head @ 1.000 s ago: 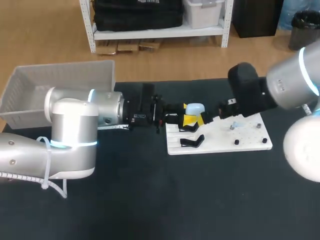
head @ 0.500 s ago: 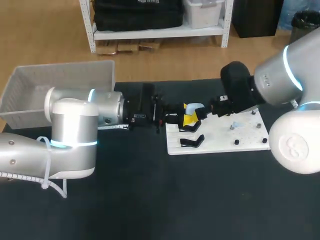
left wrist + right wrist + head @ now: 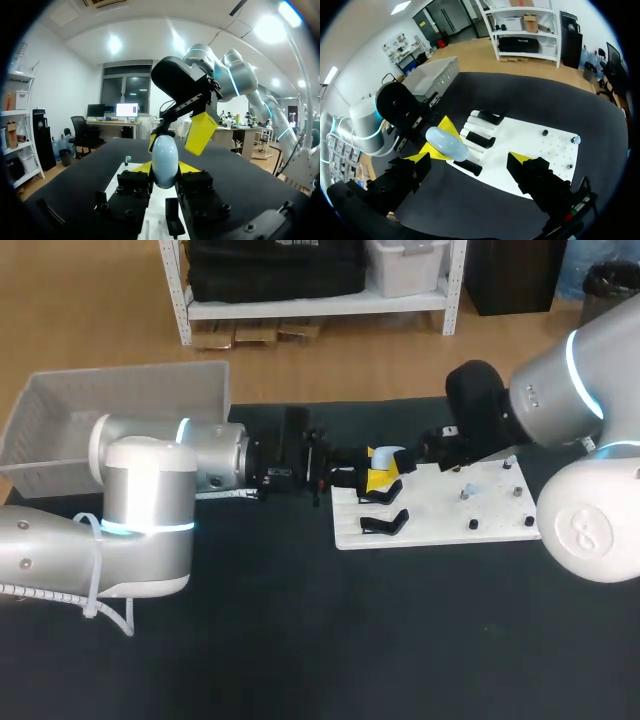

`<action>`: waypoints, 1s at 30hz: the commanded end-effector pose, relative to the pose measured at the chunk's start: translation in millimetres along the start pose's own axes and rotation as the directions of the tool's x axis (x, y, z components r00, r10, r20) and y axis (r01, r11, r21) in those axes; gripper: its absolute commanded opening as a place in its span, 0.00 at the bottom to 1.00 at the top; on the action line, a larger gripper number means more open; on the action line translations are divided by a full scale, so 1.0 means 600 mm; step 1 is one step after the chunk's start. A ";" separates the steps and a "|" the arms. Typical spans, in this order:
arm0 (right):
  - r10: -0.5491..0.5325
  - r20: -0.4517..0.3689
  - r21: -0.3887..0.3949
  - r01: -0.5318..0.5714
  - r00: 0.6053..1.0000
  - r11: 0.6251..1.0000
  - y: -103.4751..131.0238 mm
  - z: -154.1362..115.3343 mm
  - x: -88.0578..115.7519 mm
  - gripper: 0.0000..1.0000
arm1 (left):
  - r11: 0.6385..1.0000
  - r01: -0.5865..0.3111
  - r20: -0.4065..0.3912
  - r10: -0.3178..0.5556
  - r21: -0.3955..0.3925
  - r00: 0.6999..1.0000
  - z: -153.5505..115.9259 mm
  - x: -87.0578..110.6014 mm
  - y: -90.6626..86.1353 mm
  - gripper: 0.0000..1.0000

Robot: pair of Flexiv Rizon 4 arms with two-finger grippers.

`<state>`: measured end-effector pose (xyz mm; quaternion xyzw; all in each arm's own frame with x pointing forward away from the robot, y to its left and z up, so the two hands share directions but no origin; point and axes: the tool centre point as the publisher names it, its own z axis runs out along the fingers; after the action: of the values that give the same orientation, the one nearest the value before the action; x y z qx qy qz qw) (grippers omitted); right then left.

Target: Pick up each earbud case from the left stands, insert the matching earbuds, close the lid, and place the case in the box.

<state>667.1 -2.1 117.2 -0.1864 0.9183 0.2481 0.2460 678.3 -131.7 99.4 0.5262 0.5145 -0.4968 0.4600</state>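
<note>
Partly hidden, the earbud case (image 3: 165,159) sits clamped in left gripper (image 3: 165,171); right gripper (image 3: 470,158) gapes apart.

Readable text: none in any view.
Right gripper (image 3: 176,137), yellow fingertip (image 3: 201,131), left wrist view: a thin dark line near its upper edge, possibly print, too small to make out.
Wrist housing (image 3: 275,476) of the left arm, head view: a few small pale marks, illegible.
Earbud case (image 3: 165,161): plain pale shell, no legible lettering.
White board (image 3: 490,518): no legible numbers or labels.
</note>
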 end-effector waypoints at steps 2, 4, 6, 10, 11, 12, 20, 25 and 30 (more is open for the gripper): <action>0.005 0.003 0.010 -0.005 1.000 1.000 0.000 0.004 -0.001 1.00 | 1.000 -0.002 0.004 0.002 0.001 1.000 0.000 0.002 0.001 0.00; 0.007 0.004 0.013 -0.007 1.000 1.000 -0.002 0.003 -0.003 1.00 | 1.000 -0.002 0.004 0.002 0.001 1.000 0.000 0.002 0.001 0.00; 0.009 0.005 0.016 -0.009 1.000 1.000 -0.005 0.004 -0.005 1.00 | 1.000 -0.002 0.004 0.002 0.001 1.000 0.000 0.002 0.001 0.00; 0.018 0.010 0.022 -0.018 1.000 1.000 -0.011 0.004 -0.010 1.00 | 1.000 -0.002 0.004 0.002 0.001 1.000 0.000 0.002 0.001 0.00; 0.018 0.012 0.024 -0.019 1.000 1.000 -0.011 0.004 -0.011 1.00 | 1.000 -0.002 0.004 0.002 0.001 1.000 0.000 0.002 0.001 0.00; 0.019 0.014 0.026 -0.019 1.000 0.999 -0.012 0.003 -0.012 1.00 | 1.000 -0.002 0.004 0.002 0.001 1.000 0.000 0.002 0.001 0.00; 0.018 0.047 0.036 -0.019 0.999 0.999 -0.014 -0.009 -0.034 1.00 | 1.000 -0.002 0.004 0.002 0.001 1.000 0.000 0.002 0.001 0.00; -0.007 0.097 0.047 0.002 0.995 0.999 -0.020 -0.043 -0.065 1.00 | 1.000 -0.002 0.004 0.002 0.001 1.000 0.000 0.002 0.001 0.00; -0.093 0.082 0.136 0.082 0.992 0.987 -0.049 -0.087 -0.081 1.00 | 1.000 -0.002 0.004 0.002 0.001 1.000 0.000 0.002 0.001 0.00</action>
<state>710.2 -29.0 157.8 -0.2006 0.9036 0.2209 0.3073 678.6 -131.6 99.4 0.5262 0.5142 -0.4970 0.4600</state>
